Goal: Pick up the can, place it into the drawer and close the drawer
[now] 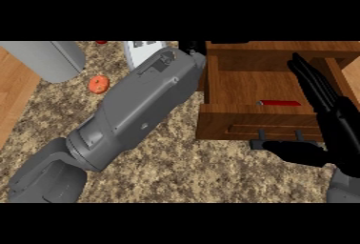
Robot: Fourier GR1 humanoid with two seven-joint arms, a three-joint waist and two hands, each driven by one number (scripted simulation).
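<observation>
The wooden drawer (218, 116) stands pulled open at the right of the head view. A red can (280, 102) lies on its side on the drawer's floor, near the front wall. My right hand (342, 125) is open over the drawer's right side, fingers straight and pointing away from me, thumb stretched left in front of the drawer's front panel near its dark handle (278, 136). It does not touch the can. My left forearm (137, 107) runs diagonally up to the drawer's back left corner, where only a black bit of the left hand (188, 46) shows.
On the speckled counter (183, 167) lie an orange-red fruit (98, 84) and a small red thing (102, 42) at the upper left. A grey rounded object (49, 59) and a white appliance (144, 49) stand at the back. The counter's wooden edge (13, 97) runs along the left.
</observation>
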